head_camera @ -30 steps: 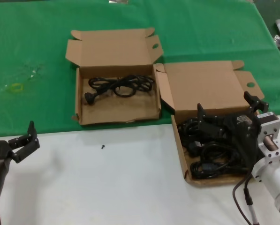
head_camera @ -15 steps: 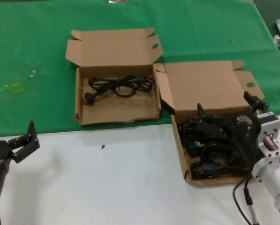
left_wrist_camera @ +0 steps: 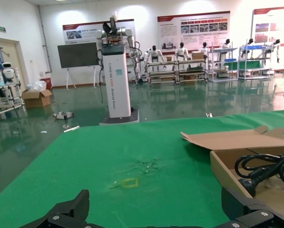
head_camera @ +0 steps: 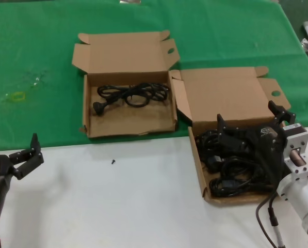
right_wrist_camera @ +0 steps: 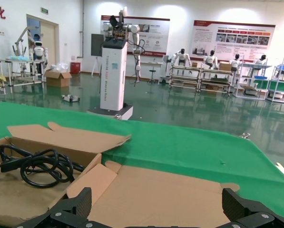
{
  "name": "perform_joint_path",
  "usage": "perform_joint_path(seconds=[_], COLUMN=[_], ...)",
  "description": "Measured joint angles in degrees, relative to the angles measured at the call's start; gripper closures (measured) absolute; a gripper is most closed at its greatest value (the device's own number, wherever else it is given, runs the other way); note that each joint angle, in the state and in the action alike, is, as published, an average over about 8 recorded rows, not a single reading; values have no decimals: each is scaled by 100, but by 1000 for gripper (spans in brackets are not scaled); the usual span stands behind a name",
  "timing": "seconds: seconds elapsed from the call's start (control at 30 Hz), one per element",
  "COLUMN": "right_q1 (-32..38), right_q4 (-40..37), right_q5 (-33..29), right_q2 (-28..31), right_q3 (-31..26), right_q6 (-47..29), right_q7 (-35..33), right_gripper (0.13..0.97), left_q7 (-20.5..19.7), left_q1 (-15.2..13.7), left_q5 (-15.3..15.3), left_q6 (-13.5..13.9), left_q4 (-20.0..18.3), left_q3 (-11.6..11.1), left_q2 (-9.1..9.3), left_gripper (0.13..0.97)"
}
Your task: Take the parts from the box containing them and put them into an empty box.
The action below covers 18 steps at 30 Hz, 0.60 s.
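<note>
- The table (head_camera: 143,206) carries everything: green cloth over its far part, bare white surface near me. Both boxes sit where the two meet, within reach of my right arm.
- The box on my right (head_camera: 228,98) lies open, its lid folded flat back onto the cloth, so I can come straight down into it. It holds the heap of black power cords (head_camera: 231,173), tangled coils and plugs piled together.
- The other box (head_camera: 128,111) sits just beside it on my left and a little farther off, lid propped back too. It is not quite empty: one coiled cord (head_camera: 133,94) lies along its far wall. The two boxes almost touch at the corner, which I judge keeps each carry short.
- My right hand (head_camera: 252,132) is low over the cord heap, fingers spread wide and pointing forward above the pile. I see nothing clamped between them, so I judge it is resting open, not yet gripping.
- My left hand (head_camera: 25,155) is parked over the white surface at my near left, well apart from both boxes, fingers spread and holding nothing. It waits, and the right arm is still too.
- A small dark speck (head_camera: 113,161) lies on the white surface between my arms; I cannot tell what it is.
</note>
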Motion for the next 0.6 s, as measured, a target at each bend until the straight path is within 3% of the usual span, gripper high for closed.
perform_joint_path(seconds=[0.6], right_q1=[0], right_q4=[0], right_q5=[0], right_q2=[0], right_q3=[0], right_q6=[0], right_q7=[0], right_gripper=[129], left_q7=[0], left_q1=[0], left_q5=[0], left_q6=[0], left_q4=[0], left_q3=[0], left_q2=[0], left_gripper=[132])
